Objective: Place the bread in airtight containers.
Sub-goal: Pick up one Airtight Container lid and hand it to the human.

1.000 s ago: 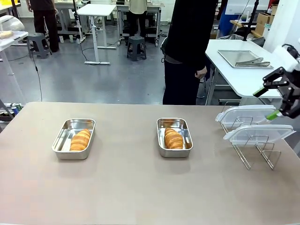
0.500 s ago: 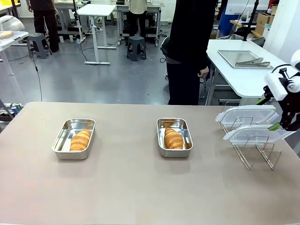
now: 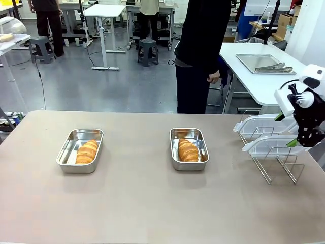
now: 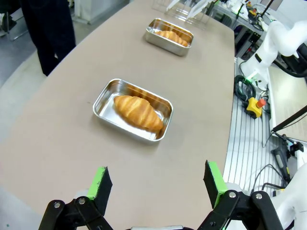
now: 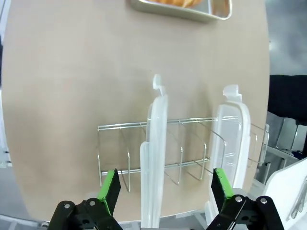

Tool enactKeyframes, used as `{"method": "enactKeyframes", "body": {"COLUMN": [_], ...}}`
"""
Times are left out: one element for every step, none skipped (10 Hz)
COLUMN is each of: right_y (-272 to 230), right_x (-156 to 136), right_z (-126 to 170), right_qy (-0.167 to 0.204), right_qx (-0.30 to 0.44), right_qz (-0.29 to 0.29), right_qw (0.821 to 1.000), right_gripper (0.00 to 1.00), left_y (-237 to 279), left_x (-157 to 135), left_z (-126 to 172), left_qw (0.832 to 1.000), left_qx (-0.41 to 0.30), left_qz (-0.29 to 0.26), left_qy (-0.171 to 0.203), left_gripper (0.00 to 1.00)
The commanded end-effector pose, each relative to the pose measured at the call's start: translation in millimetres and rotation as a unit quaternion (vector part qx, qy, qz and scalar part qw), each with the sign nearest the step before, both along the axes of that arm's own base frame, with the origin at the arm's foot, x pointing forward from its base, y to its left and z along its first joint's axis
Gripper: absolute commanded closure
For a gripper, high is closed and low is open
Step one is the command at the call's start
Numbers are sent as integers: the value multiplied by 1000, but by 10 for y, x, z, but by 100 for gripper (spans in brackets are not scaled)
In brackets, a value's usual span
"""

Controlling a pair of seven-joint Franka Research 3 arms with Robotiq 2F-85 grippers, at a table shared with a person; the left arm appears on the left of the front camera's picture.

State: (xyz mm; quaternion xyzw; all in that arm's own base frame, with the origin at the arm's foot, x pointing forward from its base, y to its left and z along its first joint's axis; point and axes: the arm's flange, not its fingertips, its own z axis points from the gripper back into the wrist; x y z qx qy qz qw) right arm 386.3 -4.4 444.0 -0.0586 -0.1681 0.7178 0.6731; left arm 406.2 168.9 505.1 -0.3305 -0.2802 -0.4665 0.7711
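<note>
Bread already in: one croissant (image 3: pixel 87 151) lies in the left tin (image 3: pixel 66 150), the other croissant (image 3: pixel 188 150) in the middle tin (image 3: pixel 174 152), both tins uncovered on the table (image 3: pixel 152 203)

Two clear lids stand on edge in a wire rack (image 3: pixel 284 170) at the table's right end

Right gripper (image 3: pixel 287 129) at the rack, jaws wide open, holding nothing; in its wrist view the near lid (image 5: pixel 156 158) sits between the pads and the far lid (image 5: pixel 230 139) just by one fingertip (image 5: pixel 219 182)

Left gripper (image 4: pixel 157 179) open and empty short of the left tin

Risks, as I judge them:
- that finger clips the far lid or a rack wire on the way in, and the light rack tips or drags
- thin slick lid pinched at its edge may twist or slip out
- lid set down skew won't snap shut
- croissant may sit above the rim and get squashed
</note>
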Motion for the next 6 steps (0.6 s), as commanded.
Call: {"method": "enactKeyframes", "body": {"right_y": [36, 24, 10, -1, -5, -3], "right_x": [-332, -285, -260, -251, -246, -254], "right_z": [-279, -341, -363, -367, -363, -359], "right_qy": [10, 13, 12, 14, 17, 22], "right_qx": [-9, -2, -2, -9, -12, -15], "right_qz": [-6, -10, -15, -26, -26, -25], "right_qw": [1000, 1000, 1000, 1000, 999, 999], "right_gripper": [0, 0, 60, 60, 100, 65], "left_y": [-5, -5, -5, -5, -5, -5], "left_x": [-19, -19, -19, -19, -19, -19], "left_z": [14, 14, 14, 14, 14, 14], "left_qw": [1000, 1000, 1000, 1000, 1000, 1000], "left_qx": [0, 0, 0, 0, 0, 0], "left_qz": [-4, -4, -4, -4, -4, -4], "left_qy": [-2, -2, -2, -2, -2, -2], "left_gripper": [0, 0, 0, 0, 0, 0]}}
